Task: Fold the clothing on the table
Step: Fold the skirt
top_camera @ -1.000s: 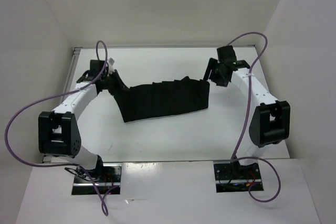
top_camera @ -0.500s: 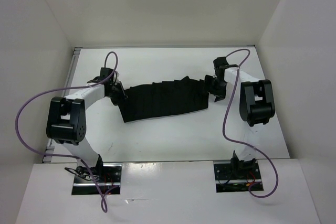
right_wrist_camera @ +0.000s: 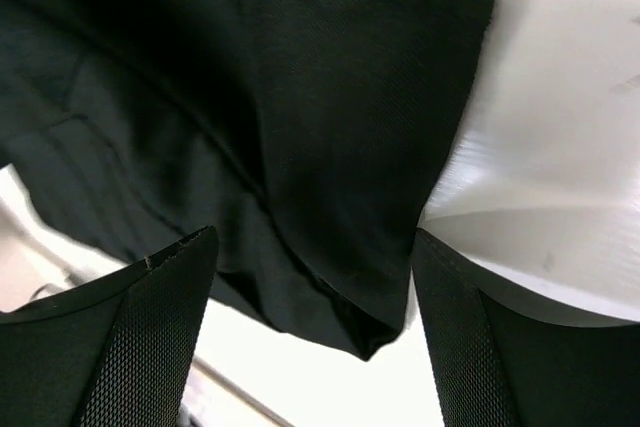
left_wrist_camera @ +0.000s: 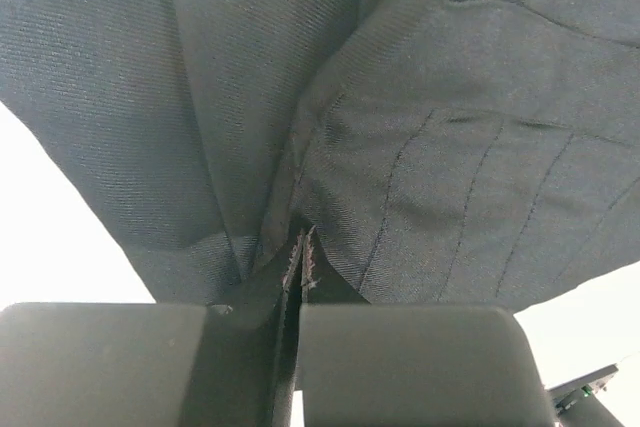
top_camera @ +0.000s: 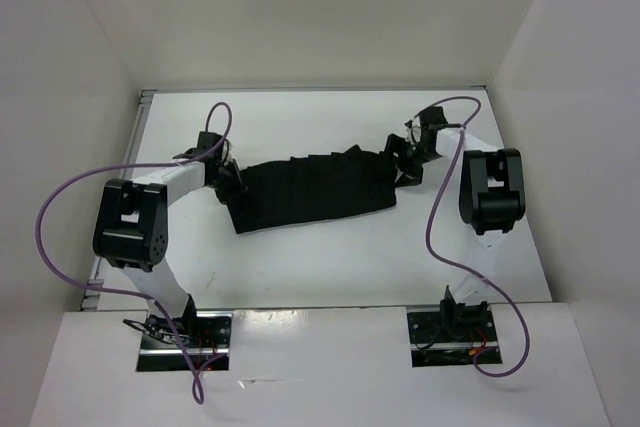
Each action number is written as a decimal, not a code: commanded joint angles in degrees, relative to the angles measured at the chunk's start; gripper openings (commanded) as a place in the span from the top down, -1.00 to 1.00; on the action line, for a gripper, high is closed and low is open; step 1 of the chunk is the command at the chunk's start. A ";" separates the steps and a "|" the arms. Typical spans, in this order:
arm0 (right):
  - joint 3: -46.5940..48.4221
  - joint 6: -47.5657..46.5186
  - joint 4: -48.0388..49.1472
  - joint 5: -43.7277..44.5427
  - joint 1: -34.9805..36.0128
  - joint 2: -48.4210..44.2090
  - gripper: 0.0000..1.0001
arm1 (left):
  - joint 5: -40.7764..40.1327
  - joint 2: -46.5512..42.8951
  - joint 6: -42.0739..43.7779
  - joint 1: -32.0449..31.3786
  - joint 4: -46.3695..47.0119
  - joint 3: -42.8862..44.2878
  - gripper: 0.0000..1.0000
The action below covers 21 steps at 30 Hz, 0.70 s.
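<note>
The black pleated clothing (top_camera: 315, 192) lies spread in a wide band across the middle of the white table (top_camera: 300, 267). My left gripper (top_camera: 228, 179) sits at its left end, shut on a pinched fold of the clothing (left_wrist_camera: 430, 147), which bunches up between the closed fingers (left_wrist_camera: 400, 357). At the right end, my right gripper (top_camera: 400, 162) stands open, low over the table. Its two fingers (right_wrist_camera: 160, 337) straddle the right corner of the clothing (right_wrist_camera: 300, 127) without closing on it.
White walls (top_camera: 60, 97) enclose the table on the left, back and right. A purple cable (top_camera: 60, 207) loops off each arm. A metal strip (top_camera: 140, 112) runs along the table's left edge. The arm bases (top_camera: 185, 332) sit at the near edge.
My right gripper has come down and left from above the table to the clothing's right corner. Both arms' elbows have come down and swung inward. The left gripper stays shut on the left end.
</note>
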 commanded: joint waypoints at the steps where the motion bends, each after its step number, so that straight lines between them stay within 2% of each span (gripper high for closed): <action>1: -0.41 -1.88 3.04 -7.66 -0.55 3.18 -0.65 | -0.69 1.11 -0.11 -0.06 1.24 -0.27 1.00; 4: -0.41 -1.88 4.10 -8.20 0.68 3.72 -0.57 | -0.69 1.63 -0.11 -0.06 1.77 -0.27 1.00; 6: -0.41 -1.88 4.80 -8.20 1.29 4.33 -0.40 | -0.69 2.16 -0.63 -0.59 2.29 -0.27 1.00; 8: 0.81 -1.35 4.80 -8.20 2.78 5.56 -0.14 | -0.69 2.87 -0.63 -1.11 2.30 -0.27 1.00; 9: 0.82 -1.35 4.80 -8.20 3.49 5.56 0.08 | -0.69 4.17 -0.63 -1.12 2.91 -0.79 1.00; 14: 1.44 -1.35 4.80 -8.73 6.83 5.56 0.55 | -0.69 6.55 -1.16 -2.87 4.67 -0.28 1.00; 15: 0.65 -1.35 4.80 -8.73 6.84 5.04 0.71 | -0.69 7.43 -1.68 -2.88 4.67 0.43 1.00; 16: 0.04 -1.35 3.58 -7.51 6.84 4.51 0.97 | -1.21 7.96 -1.69 -3.40 5.19 0.43 1.00; 21: -2.86 3.47 -0.38 7.57 6.84 -3.92 1.00 | -3.05 12.53 -0.38 -3.40 3.27 8.85 1.00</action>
